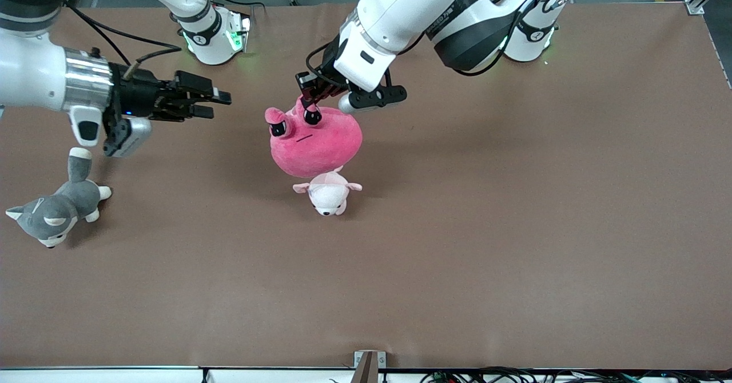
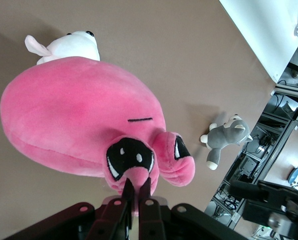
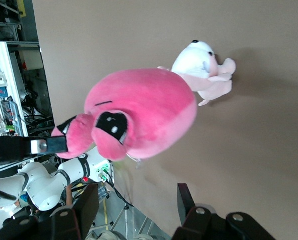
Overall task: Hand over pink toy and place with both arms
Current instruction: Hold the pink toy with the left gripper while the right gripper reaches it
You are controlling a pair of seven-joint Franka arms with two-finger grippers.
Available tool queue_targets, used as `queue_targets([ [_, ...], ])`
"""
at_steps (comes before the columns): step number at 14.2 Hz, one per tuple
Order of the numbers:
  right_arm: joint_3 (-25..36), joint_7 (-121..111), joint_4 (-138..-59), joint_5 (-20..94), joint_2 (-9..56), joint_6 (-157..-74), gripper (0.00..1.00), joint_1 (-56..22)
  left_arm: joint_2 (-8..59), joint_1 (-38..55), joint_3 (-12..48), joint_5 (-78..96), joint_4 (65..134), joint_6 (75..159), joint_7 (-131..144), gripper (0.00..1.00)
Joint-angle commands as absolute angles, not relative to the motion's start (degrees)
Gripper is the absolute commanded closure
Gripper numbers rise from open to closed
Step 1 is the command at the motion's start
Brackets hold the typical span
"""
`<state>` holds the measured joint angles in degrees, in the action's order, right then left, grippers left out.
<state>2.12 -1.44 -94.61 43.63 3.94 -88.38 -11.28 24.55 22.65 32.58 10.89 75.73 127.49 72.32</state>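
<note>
The pink toy (image 1: 317,143) is a hot-pink plush with black angry eyes. It hangs in the air over the middle of the brown table. My left gripper (image 1: 309,100) is shut on the top of one of its two eye bumps, and the left wrist view shows the fingertips pinching it (image 2: 136,186). The toy takes up the left and middle of that view (image 2: 74,120). My right gripper (image 1: 214,103) is open and empty, level with the toy and a short way off toward the right arm's end of the table. The right wrist view shows the toy (image 3: 144,110) ahead of its spread fingers (image 3: 136,197).
A small pale pink-and-white plush (image 1: 327,193) lies on the table just under and nearer the front camera than the pink toy. A grey-and-white plush dog (image 1: 57,208) lies near the right arm's end of the table, below the right gripper.
</note>
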Motion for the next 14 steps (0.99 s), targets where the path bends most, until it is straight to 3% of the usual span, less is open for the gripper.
queue_targets([
  [1,2.64,-0.62,-93.96,45.0,4.83,-90.69,0.28,-14.4,25.14,23.64,32.08,11.51,73.74,127.62,73.39,1.0],
  [14,2.72,-1.05,-94.48,45.09,7.82,-96.42,0.3,-20.22,25.75,23.99,31.99,11.43,73.83,128.5,73.3,1.0],
])
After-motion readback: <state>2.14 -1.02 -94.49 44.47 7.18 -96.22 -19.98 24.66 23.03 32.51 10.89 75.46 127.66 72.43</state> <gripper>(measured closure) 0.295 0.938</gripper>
